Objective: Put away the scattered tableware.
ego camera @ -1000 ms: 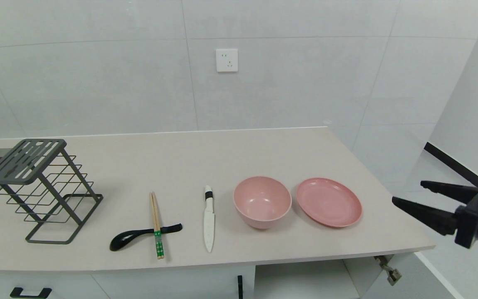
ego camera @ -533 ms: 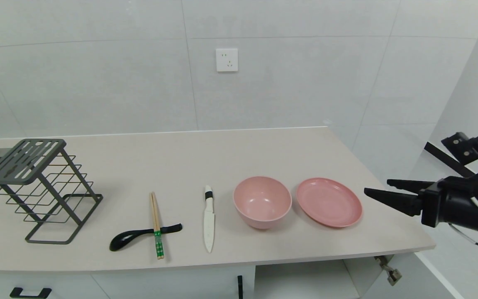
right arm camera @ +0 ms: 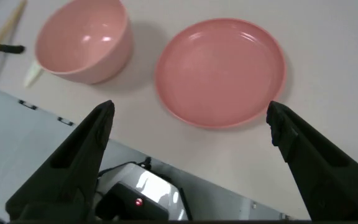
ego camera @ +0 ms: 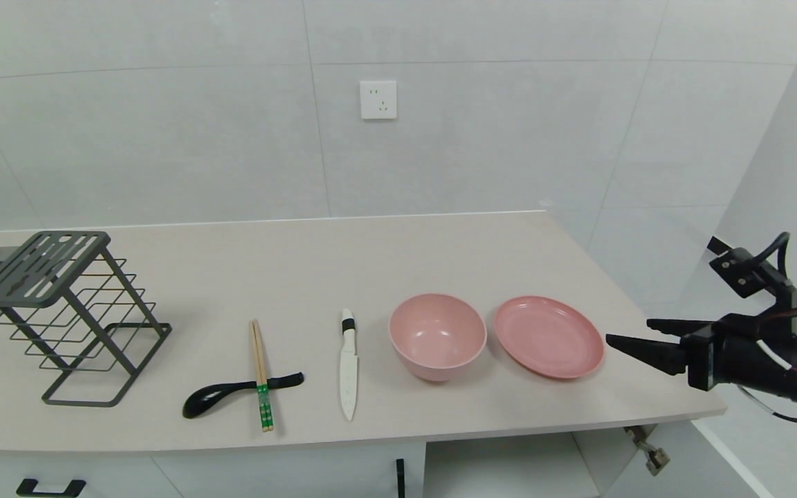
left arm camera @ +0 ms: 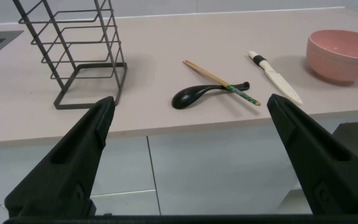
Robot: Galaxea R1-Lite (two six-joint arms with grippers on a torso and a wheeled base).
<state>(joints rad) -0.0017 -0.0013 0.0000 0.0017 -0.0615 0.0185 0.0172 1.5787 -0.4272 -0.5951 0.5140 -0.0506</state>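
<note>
The right claw [ego camera: 628, 330] has come in from the far right and dropped a little lower. Its tips are now just beside the pink plate [ego camera: 548, 337], at the plate's 3 o'clock, but not touching it. Nothing on the counter [ego camera: 371, 256] has moved.

The right claw is spread wide and holds nothing. It points flat along the counter at the plate's rim. I think it is open like that so it can slide in and take the plate first, as the plate is the closest thing to it.

The pink bowl [ego camera: 437, 335] stands right side up at the plate's 9 o'clock, just beside it. Going on toward 9 o'clock there is a white knife [ego camera: 348, 363] lying flat, with its tip toward the front edge. Then come the wooden chopsticks [ego camera: 261, 373], which lie across the handle of a black spoon [ego camera: 232, 394] and touch it. That crossing could make the spoon tricky to lift alone.

The gray wire rack [ego camera: 66, 311] stands at the counter's 9 o'clock end, well apart from the plate. I guess the tableware is meant to go there.

The left claw [left arm camera: 189, 102] is spread wide too, with nothing in it. It hangs out in front of the counter's front edge, facing the spoon and chopsticks. None of the tableware has been put away yet.
</note>
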